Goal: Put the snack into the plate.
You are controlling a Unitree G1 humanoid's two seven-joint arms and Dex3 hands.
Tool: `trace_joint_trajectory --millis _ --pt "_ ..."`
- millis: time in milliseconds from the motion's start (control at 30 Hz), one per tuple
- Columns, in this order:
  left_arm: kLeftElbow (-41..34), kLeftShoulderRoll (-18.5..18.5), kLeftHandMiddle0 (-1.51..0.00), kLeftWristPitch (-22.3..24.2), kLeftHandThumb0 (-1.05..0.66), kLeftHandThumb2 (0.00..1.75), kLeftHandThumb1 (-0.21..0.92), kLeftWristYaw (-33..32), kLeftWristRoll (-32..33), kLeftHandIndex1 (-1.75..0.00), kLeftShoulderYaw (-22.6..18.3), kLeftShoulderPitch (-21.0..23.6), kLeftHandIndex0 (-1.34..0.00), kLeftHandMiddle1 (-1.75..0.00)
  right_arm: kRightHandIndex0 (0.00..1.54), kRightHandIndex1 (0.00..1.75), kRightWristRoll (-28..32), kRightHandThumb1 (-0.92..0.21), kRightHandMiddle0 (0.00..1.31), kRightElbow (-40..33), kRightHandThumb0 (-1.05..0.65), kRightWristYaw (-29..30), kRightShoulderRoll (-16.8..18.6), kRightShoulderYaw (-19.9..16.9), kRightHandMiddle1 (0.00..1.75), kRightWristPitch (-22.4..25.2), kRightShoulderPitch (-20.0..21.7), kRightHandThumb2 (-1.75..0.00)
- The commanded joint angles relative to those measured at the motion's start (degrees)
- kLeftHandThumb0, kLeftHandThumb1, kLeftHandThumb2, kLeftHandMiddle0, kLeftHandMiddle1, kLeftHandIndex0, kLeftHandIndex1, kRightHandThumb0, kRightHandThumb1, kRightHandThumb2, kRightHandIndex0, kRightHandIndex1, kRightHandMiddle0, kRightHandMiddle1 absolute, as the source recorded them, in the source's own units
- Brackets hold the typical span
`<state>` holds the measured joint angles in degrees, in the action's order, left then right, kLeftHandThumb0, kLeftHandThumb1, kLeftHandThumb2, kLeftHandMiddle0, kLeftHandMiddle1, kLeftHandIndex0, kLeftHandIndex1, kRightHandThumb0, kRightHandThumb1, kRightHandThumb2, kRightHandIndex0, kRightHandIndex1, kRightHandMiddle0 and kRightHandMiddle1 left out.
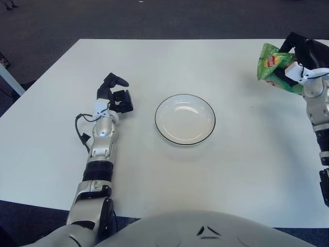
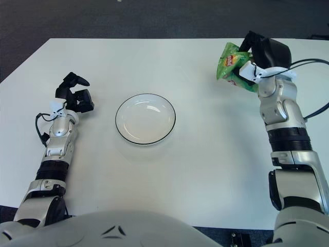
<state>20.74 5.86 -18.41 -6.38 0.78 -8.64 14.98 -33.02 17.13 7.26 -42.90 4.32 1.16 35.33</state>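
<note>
- Right robot hand (image 2: 259, 56) clenched around green snack bag (image 2: 234, 64), raised above counter (image 2: 205, 154), right of plate (image 2: 145, 119).
- Left robot hand (image 1: 115, 95) released, fingers relaxed, left of plate.

Even, bright overhead light. White surface (image 1: 241, 170) evenly lit, no hard glare. Soft pale highlights on the plate (image 1: 184, 119), along its far inner rim. Shadows faint and short: thin dark edge under the plate's near rim, small smudge beside the left hand (image 1: 116, 92). Floor beyond the surface's far edge dim. Focus crisp across the plate; no motion blur on the snack bag (image 2: 235, 66).
</note>
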Motion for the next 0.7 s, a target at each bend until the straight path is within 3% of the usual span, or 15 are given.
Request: trace_joint_trajectory --millis 0,500,667 --pt "3.98 -3.39 -1.39 0.70 -0.51 1.40 0.25 -0.57 0.26 -1.75 0.64 -7.23 -0.67 -1.75 0.82 1.74 -0.93 -0.01 0.63 -1.60 0.00 1.04 1.80 1.29 1.75 -3.27 3.30 -1.67" --pt "3.72 -4.11 -1.40 1.49 -0.52 1.42 0.23 -0.38 0.58 -1.75 1.19 -7.27 -0.69 -1.75 0.87 1.75 -1.87 0.06 0.70 1.15 0.00 1.11 6.62 4.81 1.73 -11.50 10.84 -1.75" --pt "4.00 -4.26 -1.40 1.28 -0.52 1.42 0.23 -0.76 0.35 -1.75 1.45 -7.30 -0.68 -1.75 0.88 1.74 -2.44 0.06 0.68 2.09 0.00 1.53 10.40 6.55 1.74 -12.88 13.30 -1.74"
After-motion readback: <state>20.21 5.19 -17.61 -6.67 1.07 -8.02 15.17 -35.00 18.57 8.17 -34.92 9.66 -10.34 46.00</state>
